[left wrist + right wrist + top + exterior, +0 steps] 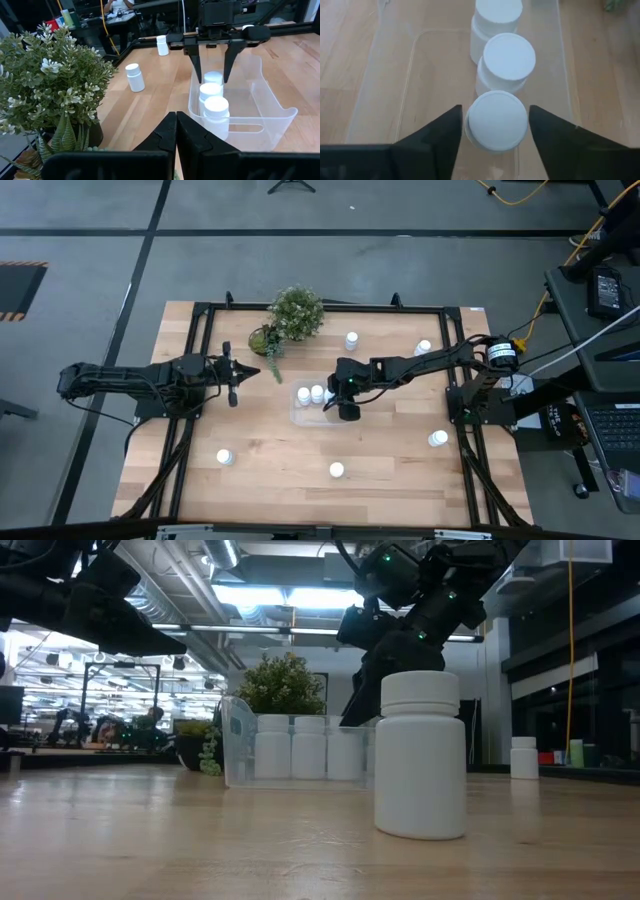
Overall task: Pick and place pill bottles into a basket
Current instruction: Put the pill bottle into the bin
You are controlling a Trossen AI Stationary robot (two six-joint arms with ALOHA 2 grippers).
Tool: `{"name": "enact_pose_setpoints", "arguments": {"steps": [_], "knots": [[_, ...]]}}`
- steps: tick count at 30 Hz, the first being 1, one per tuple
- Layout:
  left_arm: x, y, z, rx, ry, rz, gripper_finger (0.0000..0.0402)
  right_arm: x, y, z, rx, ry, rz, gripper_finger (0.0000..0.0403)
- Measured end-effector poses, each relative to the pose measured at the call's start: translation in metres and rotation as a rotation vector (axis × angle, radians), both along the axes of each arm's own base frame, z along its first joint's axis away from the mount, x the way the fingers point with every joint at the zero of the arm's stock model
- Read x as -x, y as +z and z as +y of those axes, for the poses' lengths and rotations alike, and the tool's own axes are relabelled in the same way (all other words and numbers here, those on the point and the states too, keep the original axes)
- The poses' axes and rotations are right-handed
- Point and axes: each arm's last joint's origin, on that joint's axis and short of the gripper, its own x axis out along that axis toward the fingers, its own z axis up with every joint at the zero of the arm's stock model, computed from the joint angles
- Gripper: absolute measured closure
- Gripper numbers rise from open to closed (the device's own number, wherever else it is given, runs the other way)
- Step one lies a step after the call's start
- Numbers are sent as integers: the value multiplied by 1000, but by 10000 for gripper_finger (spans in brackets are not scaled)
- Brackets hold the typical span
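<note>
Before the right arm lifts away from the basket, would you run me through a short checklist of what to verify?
1. Right gripper fingers apart around third bottle: ok.
2. Fingers clear of that bottle's sides: cannot tell.
3. Three bottles upright in a row inside the basket: ok.
4. Left gripper shut, parked beside the plant, away from the basket: ok.
5. Five loose bottles on the table left to pick: ok.

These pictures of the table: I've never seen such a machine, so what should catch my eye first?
First, the right gripper near the table's middle, poised over the clear basket, its fingers straddling the last of three pill bottles in a row. Next, the leafy potted plant at the far edge, with the left gripper shut and waiting beside it. More bottles stand scattered around the wooden table.
</note>
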Motion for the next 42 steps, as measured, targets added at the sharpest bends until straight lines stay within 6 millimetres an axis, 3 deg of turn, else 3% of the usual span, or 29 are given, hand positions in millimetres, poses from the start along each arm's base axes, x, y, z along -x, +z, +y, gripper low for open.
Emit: {"name": "enact_pose_setpoints", "arguments": {"steps": [5, 21, 32, 37, 42], "knots": [[0, 0, 0, 0, 0, 0, 396, 0, 0, 0, 2, -2, -4, 147], [0, 0, 0, 1, 0, 0, 397, -1, 6, -2, 42, -33, -36, 163], [0, 0, 0, 0, 0, 0, 394, -8, 22, -2, 81, 7, -70, 163], [0, 0, 0, 0, 0, 0, 395, -4, 41, -2, 91, 19, -60, 163], [0, 0, 0, 0, 0, 0, 394, 11, 71, -1, 93, 15, -100, 163]]}}
